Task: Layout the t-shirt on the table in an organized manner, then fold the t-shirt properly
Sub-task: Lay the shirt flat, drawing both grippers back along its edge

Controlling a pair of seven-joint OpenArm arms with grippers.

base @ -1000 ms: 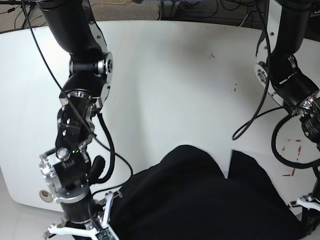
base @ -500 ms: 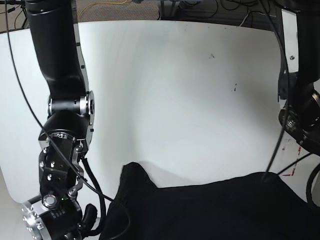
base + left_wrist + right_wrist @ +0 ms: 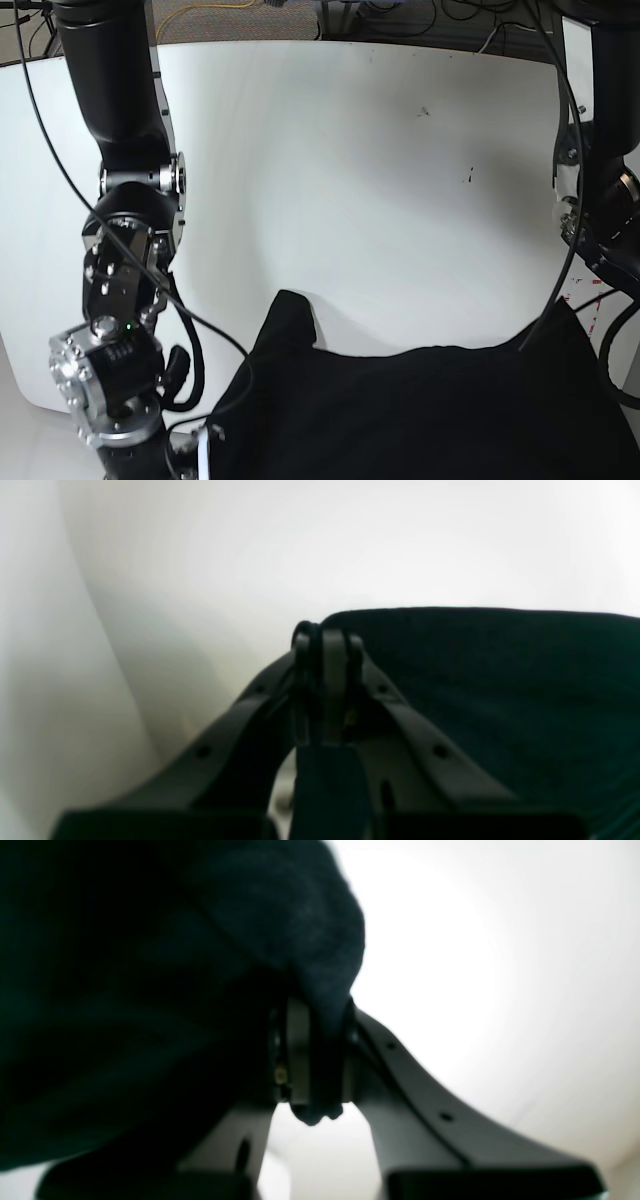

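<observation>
The black t-shirt (image 3: 420, 410) stretches across the bottom of the base view, over the near part of the white table (image 3: 380, 180). One corner peaks at its left and another at its right, and the edge between them sags. In the left wrist view my left gripper (image 3: 326, 645) is shut on the t-shirt (image 3: 500, 680) at its edge, with the cloth running off to the right. In the right wrist view my right gripper (image 3: 317, 1040) is shut on a bunched fold of the t-shirt (image 3: 150, 965). Neither gripper's fingertips show in the base view.
The arm carrying the left wrist camera (image 3: 125, 200) stands over the table's left side, and the other arm (image 3: 600, 200) over its right edge. Red tape marks (image 3: 590, 295) lie at the right. Small dark specks (image 3: 424, 111) dot the far half. Cables run behind the far edge.
Over the second the arms moved apart and the bunched shirt was drawn out into a wide span. In the last half second both held corners shifted farther up the table.
</observation>
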